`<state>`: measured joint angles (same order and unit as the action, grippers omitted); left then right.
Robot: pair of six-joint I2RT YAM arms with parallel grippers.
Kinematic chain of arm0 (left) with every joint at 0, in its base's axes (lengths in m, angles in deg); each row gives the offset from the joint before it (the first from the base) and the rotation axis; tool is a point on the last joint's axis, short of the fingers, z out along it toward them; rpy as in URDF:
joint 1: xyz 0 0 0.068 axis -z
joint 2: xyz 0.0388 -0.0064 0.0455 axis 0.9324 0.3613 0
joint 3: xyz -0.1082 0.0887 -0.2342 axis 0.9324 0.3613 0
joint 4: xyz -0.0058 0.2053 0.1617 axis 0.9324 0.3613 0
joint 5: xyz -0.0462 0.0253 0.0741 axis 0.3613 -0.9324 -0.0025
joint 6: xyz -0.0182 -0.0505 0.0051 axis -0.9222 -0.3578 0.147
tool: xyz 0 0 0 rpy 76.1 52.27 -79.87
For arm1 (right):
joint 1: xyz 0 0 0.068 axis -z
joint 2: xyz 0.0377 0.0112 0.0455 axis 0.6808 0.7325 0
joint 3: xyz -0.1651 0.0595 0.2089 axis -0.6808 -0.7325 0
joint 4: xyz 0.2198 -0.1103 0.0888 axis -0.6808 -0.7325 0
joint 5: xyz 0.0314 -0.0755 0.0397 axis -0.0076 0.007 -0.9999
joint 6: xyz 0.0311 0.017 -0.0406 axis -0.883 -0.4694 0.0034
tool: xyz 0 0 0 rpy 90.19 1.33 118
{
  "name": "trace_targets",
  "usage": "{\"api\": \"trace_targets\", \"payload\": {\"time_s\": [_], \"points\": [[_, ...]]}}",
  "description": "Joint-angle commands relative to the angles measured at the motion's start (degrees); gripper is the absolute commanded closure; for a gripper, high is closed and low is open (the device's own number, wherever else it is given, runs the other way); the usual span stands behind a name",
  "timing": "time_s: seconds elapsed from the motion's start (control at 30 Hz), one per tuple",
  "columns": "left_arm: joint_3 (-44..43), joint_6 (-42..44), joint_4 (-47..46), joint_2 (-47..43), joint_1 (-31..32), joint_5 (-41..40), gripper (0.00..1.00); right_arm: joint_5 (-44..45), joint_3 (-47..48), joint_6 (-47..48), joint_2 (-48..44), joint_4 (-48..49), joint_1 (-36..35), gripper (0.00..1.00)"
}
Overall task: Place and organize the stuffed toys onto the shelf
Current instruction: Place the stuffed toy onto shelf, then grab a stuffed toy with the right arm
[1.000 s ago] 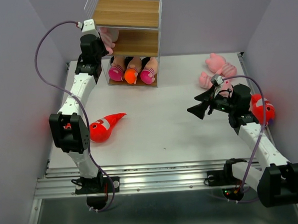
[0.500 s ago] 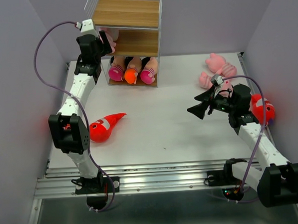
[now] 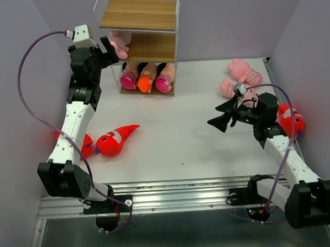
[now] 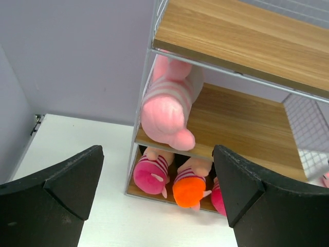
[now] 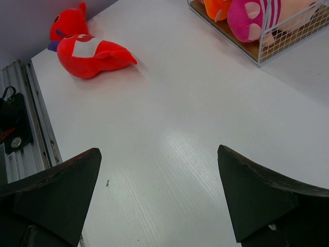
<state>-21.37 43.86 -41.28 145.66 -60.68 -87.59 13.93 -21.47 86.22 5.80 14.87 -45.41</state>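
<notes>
The shelf (image 3: 148,13) stands at the table's back. Three dolls (image 3: 145,82) lie in a row on its bottom tier, feet outward. A pink striped animal (image 4: 167,108) lies on the left end of the middle board (image 4: 241,123). My left gripper (image 3: 107,51) hangs open just left of the shelf, apart from that toy, with nothing between its fingers (image 4: 61,200). Two red sharks (image 3: 113,141) (image 3: 84,144) lie at the near left. Two pink animals (image 3: 238,70) (image 3: 228,88) lie at the far right, with a third shark (image 3: 289,121) behind my right arm. My right gripper (image 3: 215,114) is open and empty above bare table.
The shelf's top board (image 3: 140,13) carries nothing. The white wire side wall (image 4: 146,98) stands just ahead of the left fingers. Purple walls close in the table on three sides. A metal rail (image 3: 180,194) runs along the near edge.
My left gripper has opened and drawn back to the left, out of the shelf, leaving the pink animal on the middle board. The right arm has not moved.
</notes>
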Motion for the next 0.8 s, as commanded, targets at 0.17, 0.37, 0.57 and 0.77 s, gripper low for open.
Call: {"api": "trace_targets", "payload": {"time_s": [0.17,0.37,0.57,0.77], "points": [[22.8,-1.6,-4.5,-22.5,-0.5,19.1,0.01,4.5,3.1,5.6,-0.4,-4.8,3.5,0.00],[35.7,-1.2,-4.3,-32.6,-0.5,31.5,0.01,19.9,10.1,5.1,8.6,-12.3,4.0,0.00],[44.9,-0.2,-4.4,-41.5,-0.5,27.1,0.01,45.5,25.9,-4.6,21.8,-18.6,4.5,0.00],[48.6,0.6,-2.0,-45.3,-0.5,23.5,0.01,61.6,34.2,-20.3,31.3,-19.0,6.6,0.00]]}}
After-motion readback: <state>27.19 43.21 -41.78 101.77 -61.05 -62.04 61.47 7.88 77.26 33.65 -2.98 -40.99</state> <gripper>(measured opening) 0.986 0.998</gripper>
